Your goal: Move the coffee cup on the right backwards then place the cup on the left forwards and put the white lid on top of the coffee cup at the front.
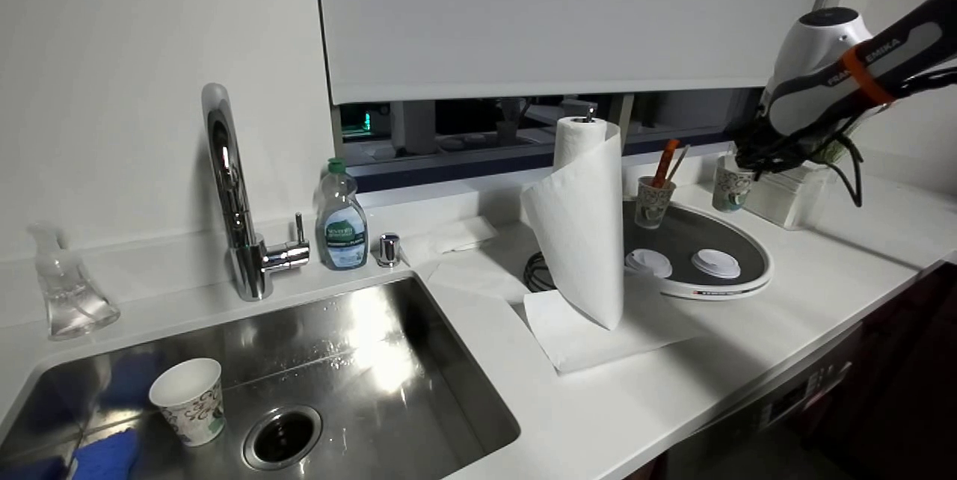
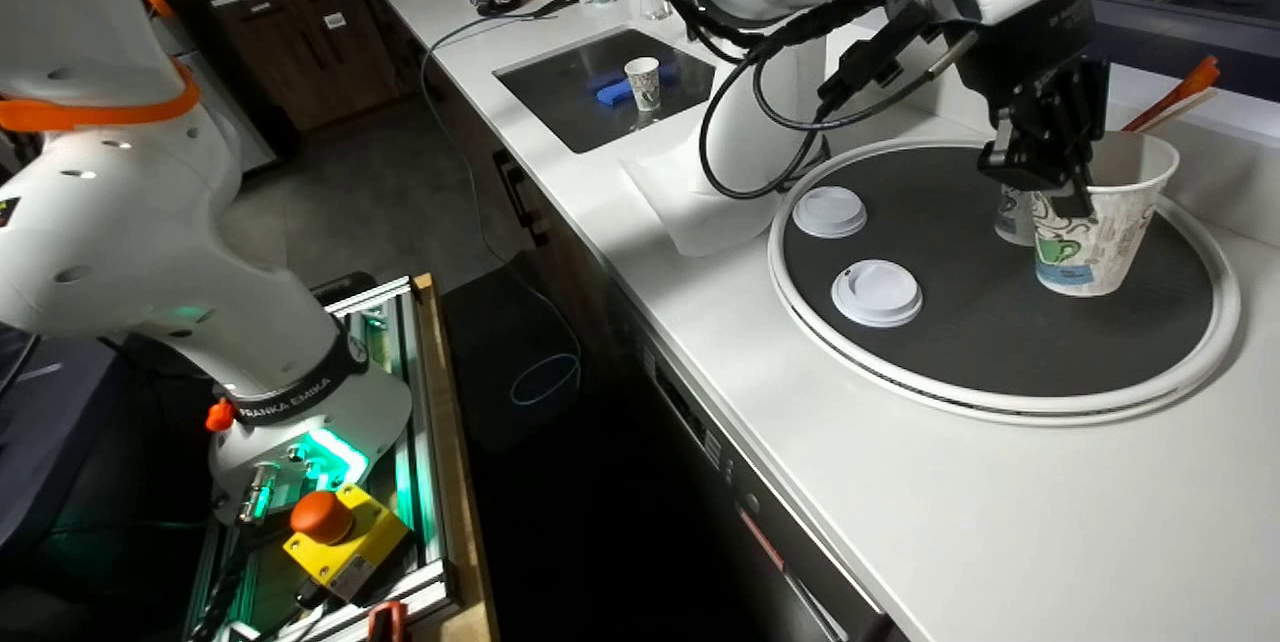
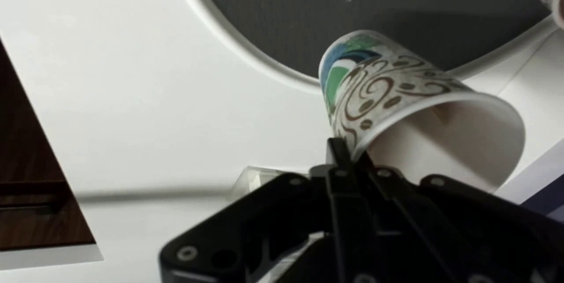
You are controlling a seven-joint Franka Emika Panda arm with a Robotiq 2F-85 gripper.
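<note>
My gripper (image 3: 351, 153) is shut on the rim of a patterned paper coffee cup (image 3: 387, 84). One finger is outside the cup's wall and the other inside its mouth. In both exterior views the held cup (image 1: 731, 188) (image 2: 1095, 237) is by the back edge of the round dark plate (image 1: 710, 229) (image 2: 960, 347); it appears raised. A second cup with sticks (image 1: 653, 207) stands on the plate; the held cup partly hides it in an exterior view (image 2: 1013, 217). Two white lids (image 1: 715, 264) (image 1: 650, 263) lie on the plate, also seen as lids (image 2: 877, 293) (image 2: 829, 211) there.
A paper towel roll (image 1: 587, 226) stands beside the plate. Beyond it are the sink (image 1: 374, 383) with another cup (image 1: 196, 409), a faucet (image 1: 232, 196) and a soap bottle (image 1: 345, 233). A white planter box (image 1: 781, 196) is near the held cup, by the wall.
</note>
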